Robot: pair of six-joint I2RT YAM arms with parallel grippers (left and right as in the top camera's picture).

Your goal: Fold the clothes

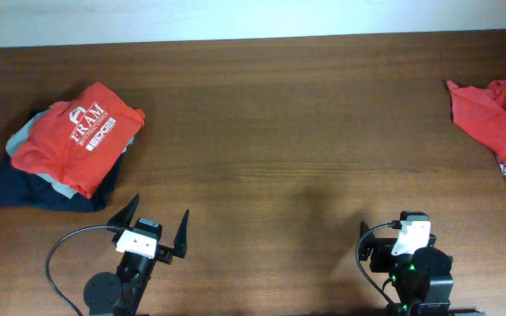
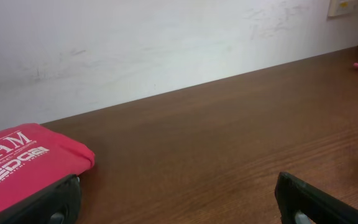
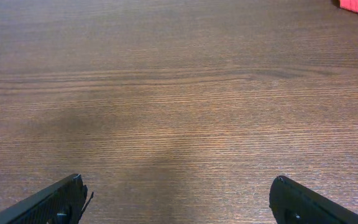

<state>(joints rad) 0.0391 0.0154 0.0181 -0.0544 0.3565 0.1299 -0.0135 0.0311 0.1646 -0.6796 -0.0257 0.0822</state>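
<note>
One orange-red folded T-shirt [image 1: 82, 136], "FRAM" print up, tops a stack on a grey garment [image 1: 23, 138] and a navy garment [image 1: 16, 189] at the counter's [image 1: 271, 132] far left, apparently the finished pile. An unfolded T-shirt [image 1: 503, 123] sprawls at the right edge, partly out of frame, likely waiting its turn. The left fingers [image 1: 128, 213] sit near the stack, not touching it. The right fingers [image 3: 48, 202] are well apart from the loose shirt. Both pairs are spread wide and hold nothing over bare wood by the near edge.

table [image 1: 271, 132]: dark brown wood grain | wall [image 2: 135, 43]: white, scuffed | wall plate [image 2: 342, 7]: upper right
</note>
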